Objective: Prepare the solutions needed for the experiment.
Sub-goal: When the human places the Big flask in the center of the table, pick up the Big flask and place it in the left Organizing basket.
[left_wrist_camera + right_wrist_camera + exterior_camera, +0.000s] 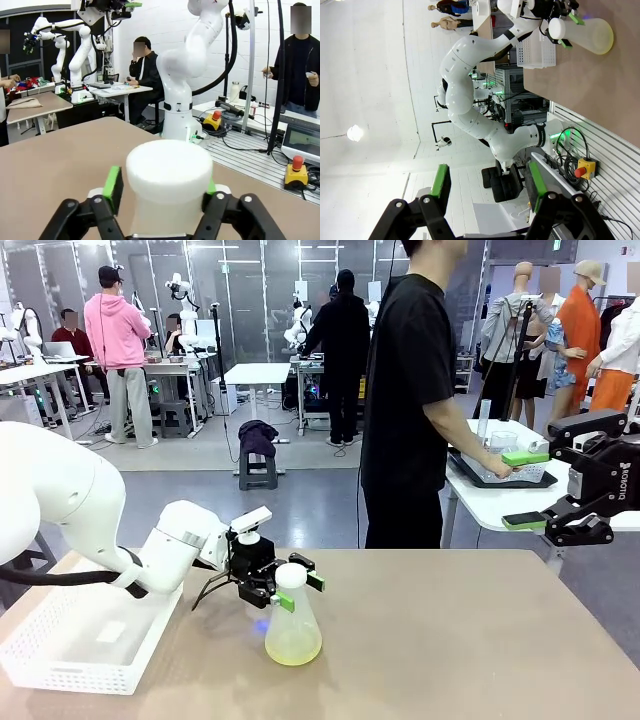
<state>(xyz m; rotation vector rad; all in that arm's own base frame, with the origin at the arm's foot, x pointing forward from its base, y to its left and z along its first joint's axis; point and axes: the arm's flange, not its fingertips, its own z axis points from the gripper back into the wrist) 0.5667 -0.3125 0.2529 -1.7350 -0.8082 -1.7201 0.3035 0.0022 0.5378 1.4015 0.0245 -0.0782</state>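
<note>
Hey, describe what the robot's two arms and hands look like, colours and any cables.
Both arms are glossy white with rounded joints. The left arm has a black cable running along it, and a small white camera box sits at its wrist. Each hand is black and two-fingered with bright green pads: left hand, right hand. The right one bears white lettering on its side.

The left gripper (pixel 290 585) reaches low from 9 o'clock, its 2 green pads (pixel 113 188) pressed at 9 and 3 o'clock against a capped neck. The right gripper (pixel 524 490), raised at 3 o'clock, holds its jaws spread, gripping nothing.
</note>
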